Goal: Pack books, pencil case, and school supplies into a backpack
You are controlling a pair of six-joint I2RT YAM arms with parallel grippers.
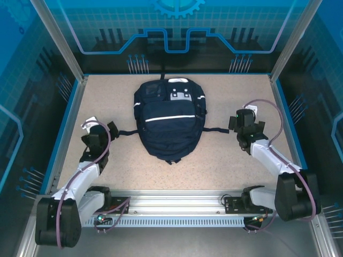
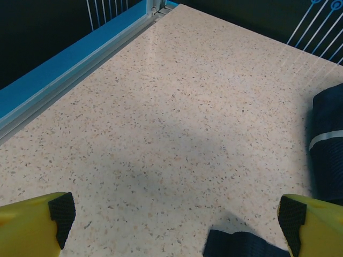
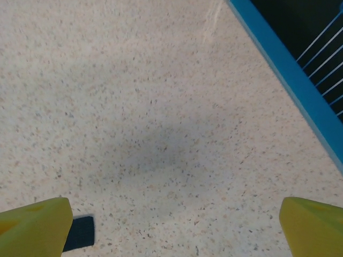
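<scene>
The navy backpack (image 1: 169, 120) lies flat in the middle of the table, white stripe across it and a grey patch near its top. Its dark straps trail out left (image 1: 127, 132) and right (image 1: 215, 129). My left gripper (image 1: 102, 127) hovers open to the backpack's left, nothing between its yellow fingers (image 2: 32, 225). A strap end (image 2: 241, 244) lies just inside the left gripper (image 2: 177, 214), and the backpack's edge (image 2: 328, 144) shows at the right. My right gripper (image 1: 246, 122) stands open on the other side. Beside the right gripper (image 3: 176, 217) lies another strap end (image 3: 79, 234). The books, pencil case and school supplies are out of view.
Speckled beige tabletop (image 1: 225, 160) surrounds the backpack. Blue walls with aluminium rails border the table at the left (image 2: 64, 69) and right (image 3: 289, 80). The arm bases sit on a rail (image 1: 171, 203) at the near edge.
</scene>
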